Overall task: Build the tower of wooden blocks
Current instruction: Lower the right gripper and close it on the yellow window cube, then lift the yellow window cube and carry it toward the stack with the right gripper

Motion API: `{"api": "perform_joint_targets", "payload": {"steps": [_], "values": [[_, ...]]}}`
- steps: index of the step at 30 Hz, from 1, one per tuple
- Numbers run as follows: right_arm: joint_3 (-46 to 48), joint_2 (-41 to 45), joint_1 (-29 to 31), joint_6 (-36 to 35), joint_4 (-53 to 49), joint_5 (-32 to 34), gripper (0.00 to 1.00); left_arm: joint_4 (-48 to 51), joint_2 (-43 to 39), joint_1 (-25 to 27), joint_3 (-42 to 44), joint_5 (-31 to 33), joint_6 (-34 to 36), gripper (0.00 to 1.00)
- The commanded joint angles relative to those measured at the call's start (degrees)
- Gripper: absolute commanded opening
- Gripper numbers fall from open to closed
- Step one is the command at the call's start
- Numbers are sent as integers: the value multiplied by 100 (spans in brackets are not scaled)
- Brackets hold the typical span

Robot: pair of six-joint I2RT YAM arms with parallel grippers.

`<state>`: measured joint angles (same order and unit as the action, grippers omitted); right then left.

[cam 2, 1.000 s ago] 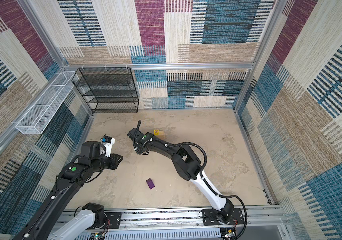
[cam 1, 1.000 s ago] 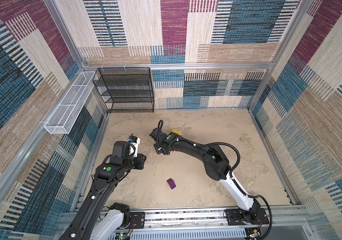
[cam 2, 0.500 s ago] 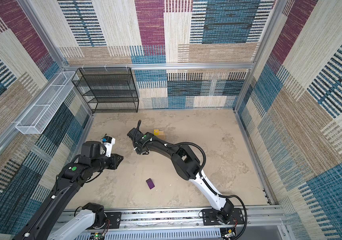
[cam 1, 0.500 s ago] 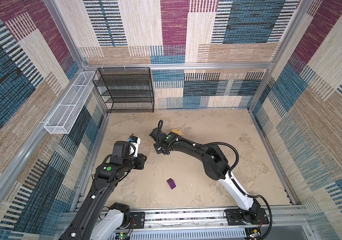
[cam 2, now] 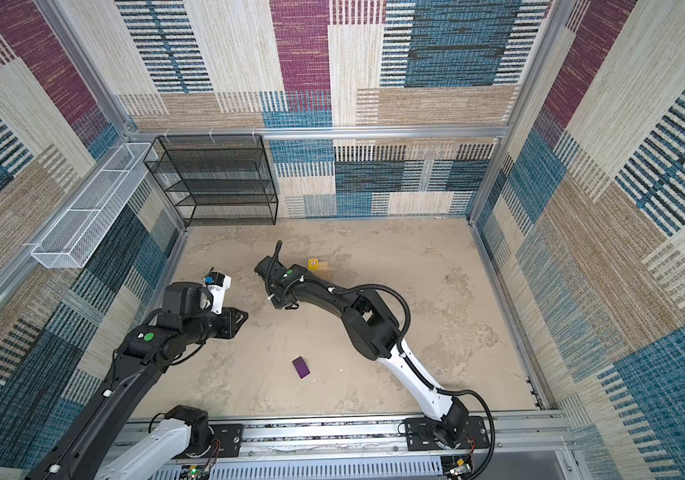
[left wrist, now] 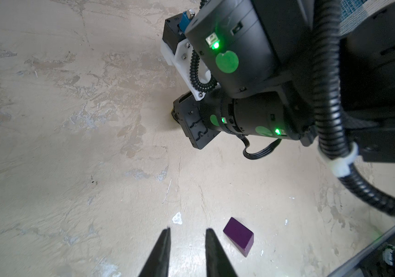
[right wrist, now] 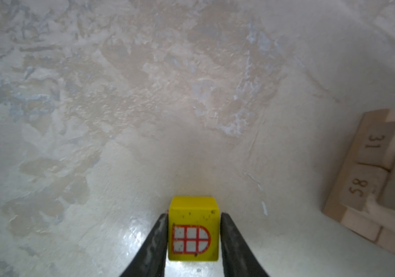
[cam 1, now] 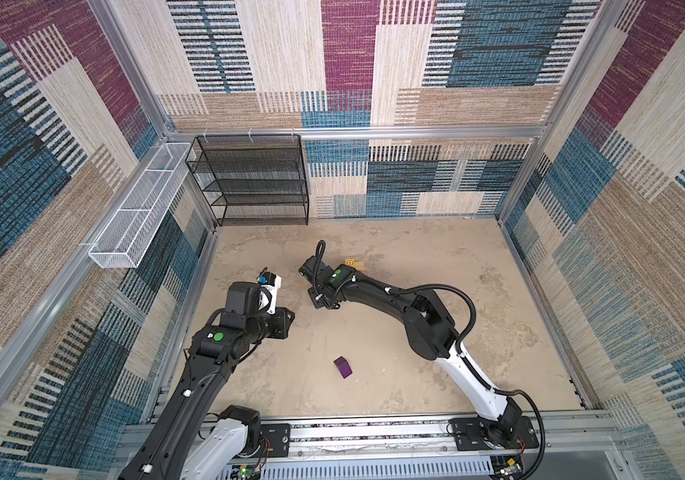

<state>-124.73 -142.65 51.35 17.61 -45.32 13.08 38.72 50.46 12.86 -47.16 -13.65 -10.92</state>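
Tightening right fingers (right wrist: 158, 242) against yellow cube (right wrist: 193, 230)

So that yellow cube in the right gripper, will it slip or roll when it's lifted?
The yellow cube looks like rigid painted wood, so it probably won't deform. Its flat sides sit against the right gripper fingers, so rolling seems unlikely; smooth paint might let it slip slightly.

Yellow window cube (right wrist: 193, 230) nr tan brick stack (right wrist: 369, 172); purple block (cam 1: 342, 367) lies apart.
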Motion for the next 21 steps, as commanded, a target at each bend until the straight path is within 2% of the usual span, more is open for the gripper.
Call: {"api": "perform_joint_targets", "payload": {"steps": [1,3,14,21], "values": [[-78,-27,-2,-25,-72,91,34,-154,-5,-21,-38,5,-95,30],[-78,-27,-3,-31,-77,88,33,-154,7,-25,-37,3,-95,31],[-148,108,-2,-92,-124,9,1,-156,58,-126,-66,-67,-95,34],[124,607,6,-74,107,-46,0,-159,50,-157,-45,-111,-104,35]]}}
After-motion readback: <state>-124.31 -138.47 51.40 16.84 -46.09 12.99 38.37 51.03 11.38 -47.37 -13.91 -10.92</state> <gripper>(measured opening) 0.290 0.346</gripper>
